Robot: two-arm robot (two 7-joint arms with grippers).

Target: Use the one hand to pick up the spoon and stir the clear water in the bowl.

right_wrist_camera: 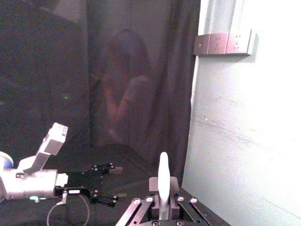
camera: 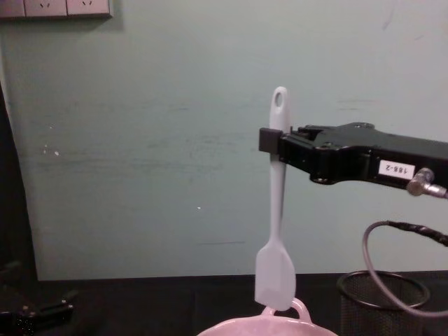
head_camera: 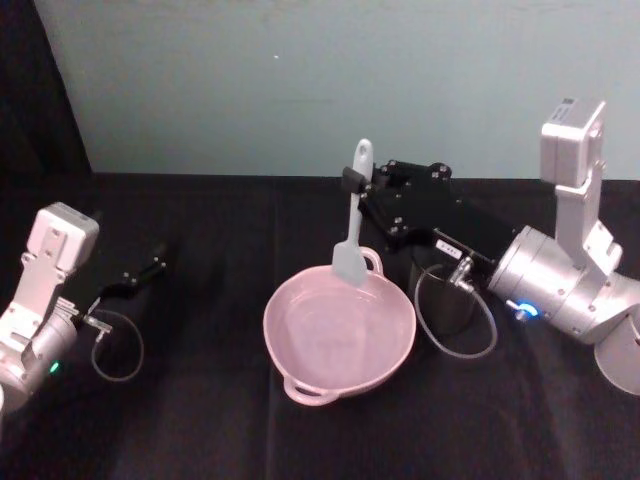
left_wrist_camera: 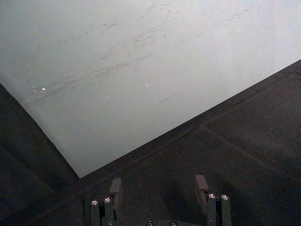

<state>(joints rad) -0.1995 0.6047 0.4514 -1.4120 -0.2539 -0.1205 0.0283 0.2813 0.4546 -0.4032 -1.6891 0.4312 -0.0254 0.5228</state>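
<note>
While the chest view cuts the bowl off at the bottom edge, leaving just rim and loop handle, can't tell if the blade tip touches anything. Bowl contents are hard to make out in the head view. Mesh cup at lower right, partly behind a looping cable. Right gripper comes in from centre-right of the frame. Its fingers are clamped on the spoon high on the handle, just under the oval hole. Spoon hangs upright, blade down, over the bowl's far rim. Left gripper sits lower left over the black table, well apart from the bowl. Its fingers are spread wide, nothing between them.
</note>
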